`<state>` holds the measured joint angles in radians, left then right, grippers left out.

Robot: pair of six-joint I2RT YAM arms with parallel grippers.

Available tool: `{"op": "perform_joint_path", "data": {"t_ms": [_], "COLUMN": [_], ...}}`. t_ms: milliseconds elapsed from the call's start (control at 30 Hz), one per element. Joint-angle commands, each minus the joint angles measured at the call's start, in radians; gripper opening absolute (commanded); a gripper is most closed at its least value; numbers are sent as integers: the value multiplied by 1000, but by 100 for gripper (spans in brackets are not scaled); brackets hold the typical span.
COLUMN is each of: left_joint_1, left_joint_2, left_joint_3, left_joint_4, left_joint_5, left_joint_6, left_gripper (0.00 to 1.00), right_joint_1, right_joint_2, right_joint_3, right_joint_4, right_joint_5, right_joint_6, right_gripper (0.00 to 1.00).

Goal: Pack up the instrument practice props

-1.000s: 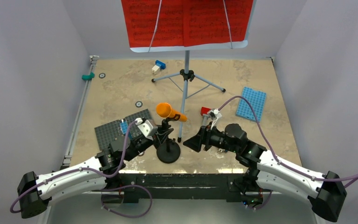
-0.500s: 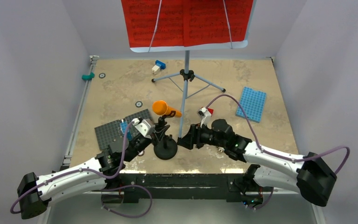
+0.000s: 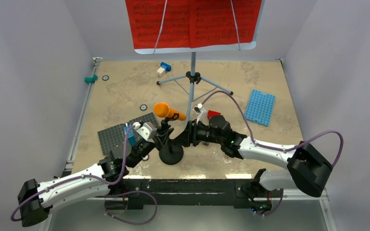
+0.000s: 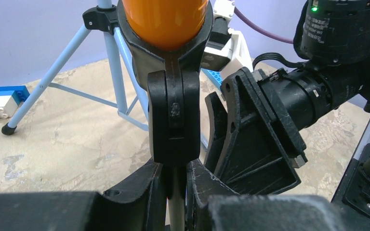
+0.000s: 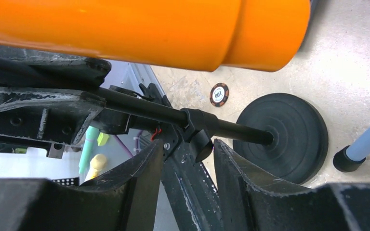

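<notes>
Left wrist view: my left gripper (image 4: 176, 169) is clamped on the mic stand (image 4: 173, 110) pole, below the mic (image 4: 164, 19) in its clip. My right gripper (image 5: 189, 148) is just short of that pole, jaws apart. Nothing looks packed yet; music stand (image 3: 192, 62) and pages (image 3: 192, 21) stand beyond the mic stand.

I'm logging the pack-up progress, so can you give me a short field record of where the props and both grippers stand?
microphone: orange, tilted, clipped in the holder of the mic stand
mic stand: black, round base on the table
left gripper: shut on the mic stand's thin post, below the clip
right gripper: open, reaching in at the post from the right
music stand: upright at the back, on its tripod
sheet music: red, on the music stand
</notes>
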<state>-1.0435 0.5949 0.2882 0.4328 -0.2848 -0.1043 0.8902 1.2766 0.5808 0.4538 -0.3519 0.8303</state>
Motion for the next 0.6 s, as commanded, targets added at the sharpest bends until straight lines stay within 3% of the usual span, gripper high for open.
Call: {"op": "perform_joint_path", "data": {"t_ms": [0, 300, 400, 567], "left_joint_1": [-6, -6, -6, -6], "left_joint_2": [-6, -7, -7, -13], "left_joint_3": [-7, -5, -8, -13], "left_joint_4": [62, 51, 45, 26], "left_joint_5": [-4, -1, 0, -3], "left_joint_6": [-55, -46, -46, -44], "left_gripper": [0, 0, 0, 0], "right_joint_1": [3, 3, 4, 4], "right_joint_2": [29, 91, 104, 92], "right_joint_3": [49, 81, 83, 72], "right_joint_4": [56, 41, 52, 45], "right_joint_5": [-31, -47, -54, -40], "right_joint_6": [-5, -24, -35, -117], "right_gripper": [46, 40, 29, 0]}}
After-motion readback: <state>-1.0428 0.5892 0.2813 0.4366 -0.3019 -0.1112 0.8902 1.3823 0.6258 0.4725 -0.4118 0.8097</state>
